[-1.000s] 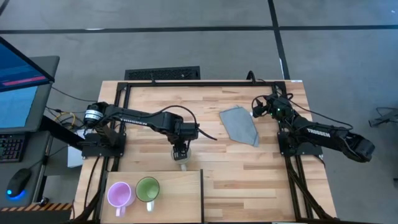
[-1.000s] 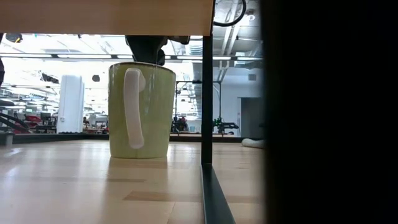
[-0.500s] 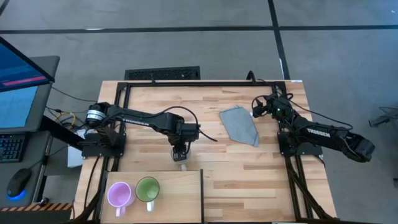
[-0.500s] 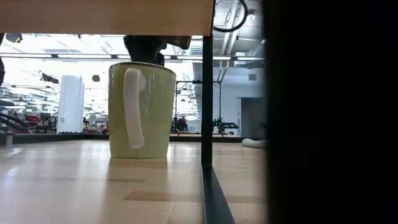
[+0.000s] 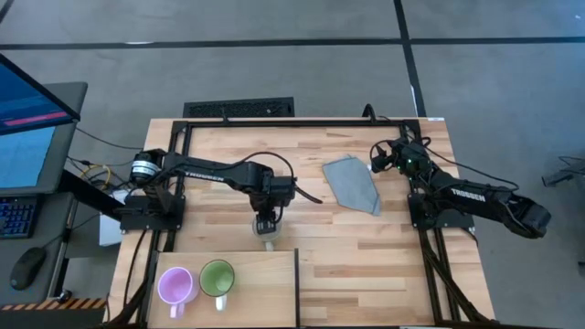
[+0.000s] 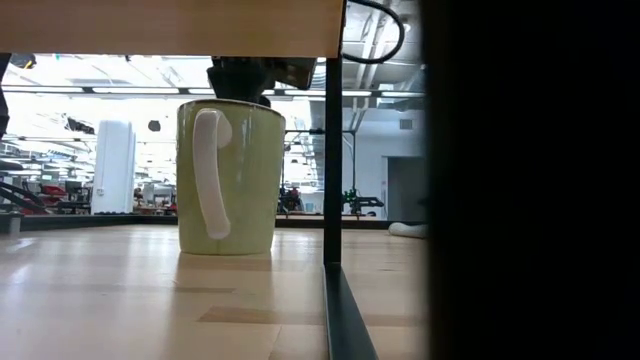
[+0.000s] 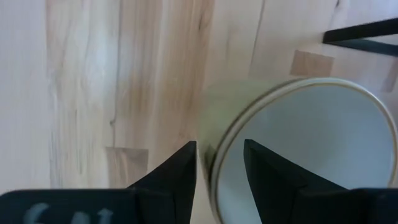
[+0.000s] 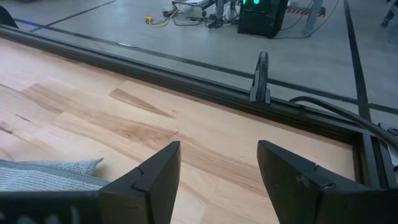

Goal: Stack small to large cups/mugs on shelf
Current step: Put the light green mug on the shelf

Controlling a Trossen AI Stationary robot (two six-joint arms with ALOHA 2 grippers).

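I read "TROSSEN" in white letters along both arms from the high view. No writing shows on any mug or on the cloth.

The table (image 5: 393, 265) is striped wooden planks inside a dark frame. At its near left corner lies the shelf (image 5: 265, 292), a paler, smoother board with a dark edge. On the shelf stand the purple mug (image 5: 175, 285) and the green mug (image 5: 217, 277), just beside each other, both upright with handles pointing to the table's near edge. A grey folded cloth (image 5: 352, 183) lies toward the far right of the table.

The pale green mug with a white inside (image 6: 230, 175) stands upright on the planks just beyond the shelf's far edge, handle facing the low camera. My left gripper (image 7: 219, 163) sits right over it, with the jaws a narrow gap apart and the mug's rim wall between them, one finger (image 7: 177, 171) outside the wall and the other inside the cup. I cannot tell whether the pads are actually pressing the wall.

My right gripper (image 8: 217, 168) waits at the far right of the table beside the cloth, jaws spread wide with nothing between them.
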